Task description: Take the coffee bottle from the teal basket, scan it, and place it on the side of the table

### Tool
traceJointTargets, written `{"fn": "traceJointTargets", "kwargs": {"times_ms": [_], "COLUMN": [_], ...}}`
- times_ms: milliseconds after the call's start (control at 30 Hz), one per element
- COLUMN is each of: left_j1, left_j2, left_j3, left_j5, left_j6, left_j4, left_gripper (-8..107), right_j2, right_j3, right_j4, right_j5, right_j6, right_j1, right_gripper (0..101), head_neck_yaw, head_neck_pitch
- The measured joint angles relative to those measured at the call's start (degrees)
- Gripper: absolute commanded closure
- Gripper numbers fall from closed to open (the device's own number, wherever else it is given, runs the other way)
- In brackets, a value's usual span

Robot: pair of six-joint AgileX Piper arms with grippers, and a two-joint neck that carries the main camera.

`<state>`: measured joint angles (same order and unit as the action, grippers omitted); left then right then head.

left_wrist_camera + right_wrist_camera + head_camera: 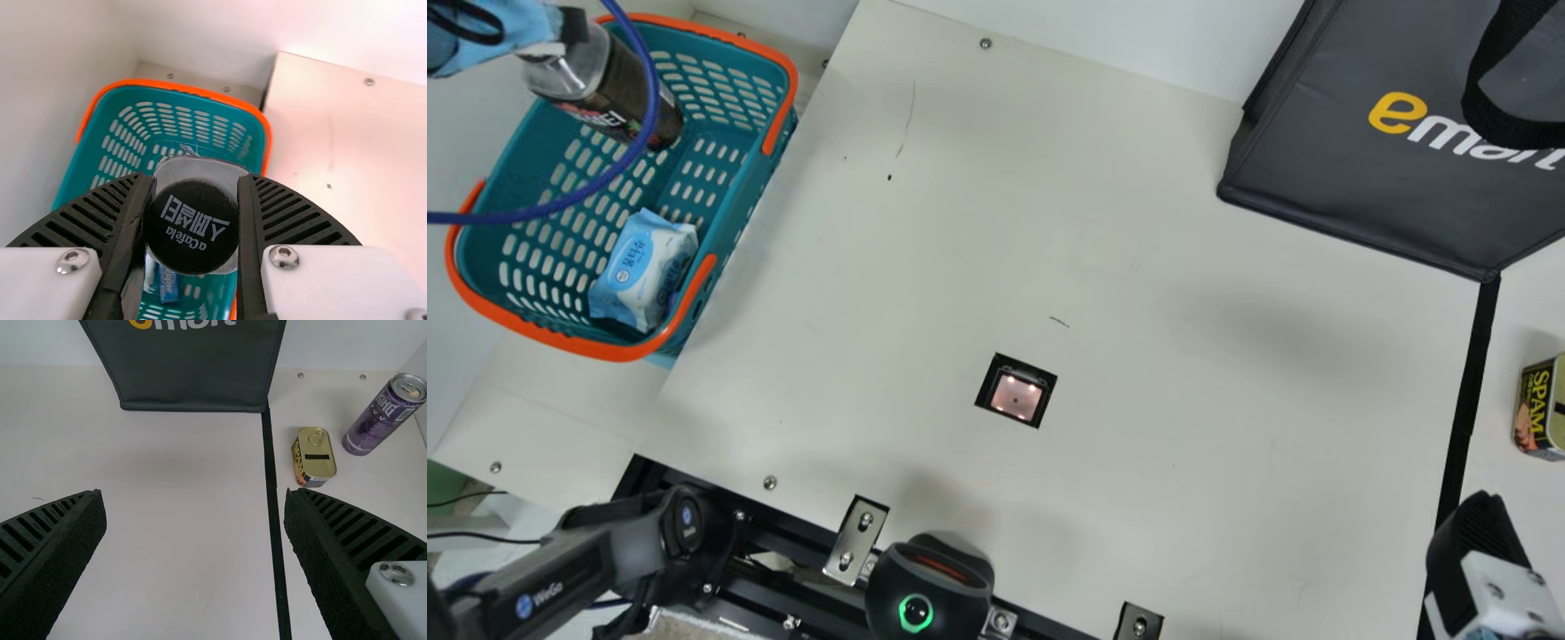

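Observation:
At the main view's upper left, my left gripper (573,27) is at the top of the dark coffee bottle (624,93), which leans over the teal basket (734,200). In the left wrist view, my left gripper (192,223) is shut on the coffee bottle's neck, with the black cap (193,230) facing the camera between both fingers; the bottle's body is mostly hidden below it. My right gripper (1478,533) is at the main view's lower right. The right wrist view shows the right gripper (195,500) open, with bare tabletop between its fingers.
A wipes pack (645,271) lies in the basket. The scanner window (1016,396) is set into the table (1183,373). A black shopping bag (1360,160) stands at the back right. Beyond the black strip (1463,427) are a spam can (1538,409) and a purple drink can (380,420).

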<state>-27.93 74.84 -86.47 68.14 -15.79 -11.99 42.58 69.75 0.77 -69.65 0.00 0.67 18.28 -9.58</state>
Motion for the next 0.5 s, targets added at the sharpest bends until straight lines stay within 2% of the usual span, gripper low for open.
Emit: {"fn": "traceJointTargets", "kwargs": {"times_ms": [300, 500], "left_j1": [11.32, 19.56], "left_j2": [-3.23, -2.67], "left_j3": [1.70, 3.91], "left_j5": [0.52, -1.79], "left_j6": [8.55, 14.44], "left_j4": [4.81, 8.58], "left_gripper": [107, 107], "right_j2": [0.00, 0.00], "right_j3": [0.00, 0.00], "right_j4": [0.00, 0.00], "right_j5": [0.05, 0.05], "right_j6": [0.00, 0.00], "right_j1": [0.00, 0.00], "right_gripper": [6, 6], "head_neck_yaw": [0.00, 0.00], "head_neck_pitch": [0.00, 0.00]}}
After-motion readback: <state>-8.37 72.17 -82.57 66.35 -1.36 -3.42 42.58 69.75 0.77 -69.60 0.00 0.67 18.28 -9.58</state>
